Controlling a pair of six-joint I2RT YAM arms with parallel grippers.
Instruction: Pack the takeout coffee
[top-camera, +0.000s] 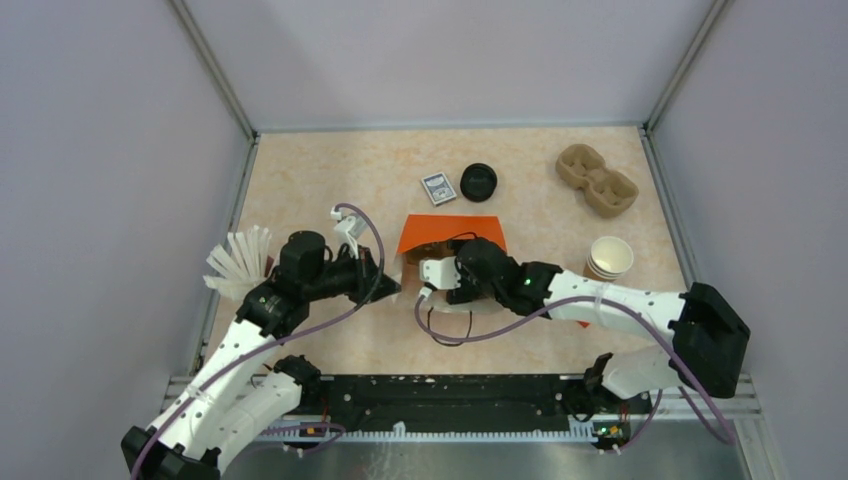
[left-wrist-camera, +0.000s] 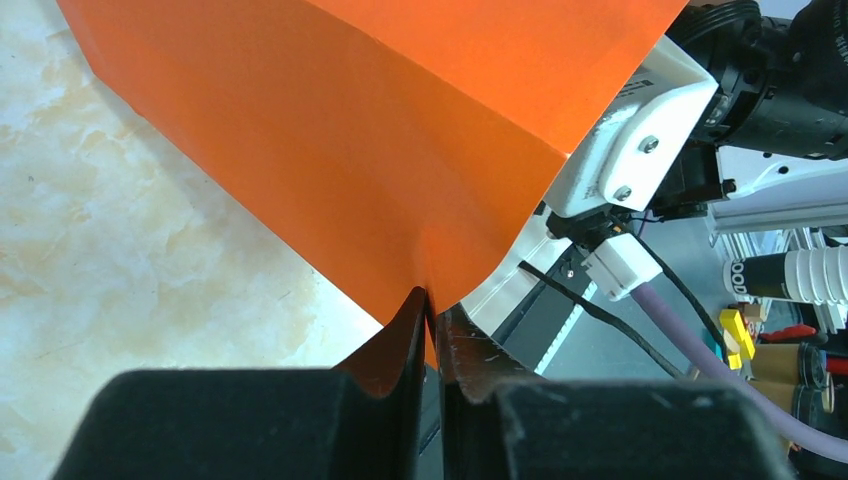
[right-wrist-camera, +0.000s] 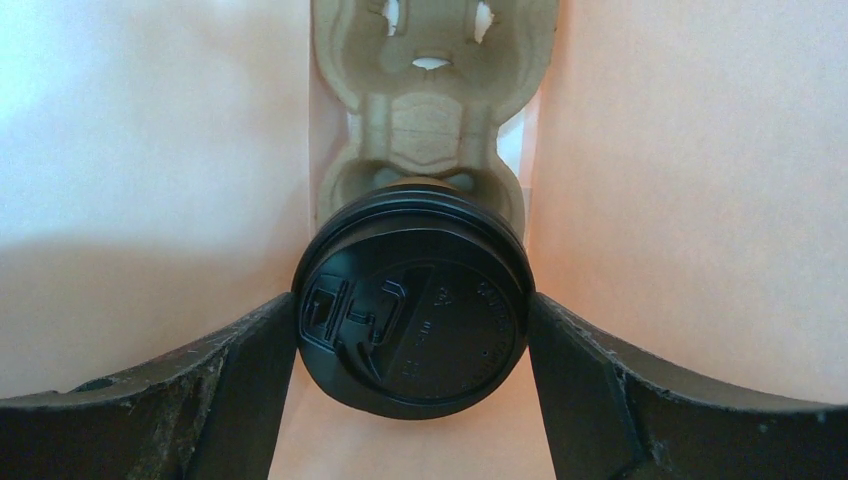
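In the right wrist view the takeout coffee (right-wrist-camera: 412, 305) shows its black lid, and only a sliver of the tan cup appears behind it. It sits in one hole of a brown pulp carrier (right-wrist-camera: 425, 90) inside the orange bag (top-camera: 450, 228). My right gripper (right-wrist-camera: 412, 312) reaches into the bag, and its fingers (right-wrist-camera: 255, 370) press the lid on both sides. In the top view the bag's mouth hides those fingers. My left gripper (left-wrist-camera: 432, 305) is shut on the bag's edge (left-wrist-camera: 400, 130) at the left of its mouth (top-camera: 392, 287).
A spare black lid (top-camera: 479, 182) and a small packet (top-camera: 438, 187) lie behind the bag. A second pulp carrier (top-camera: 597, 181) sits at the back right, with a stack of tan cups (top-camera: 610, 258) nearer. A fan of white sticks (top-camera: 238, 262) rests by the left wall.
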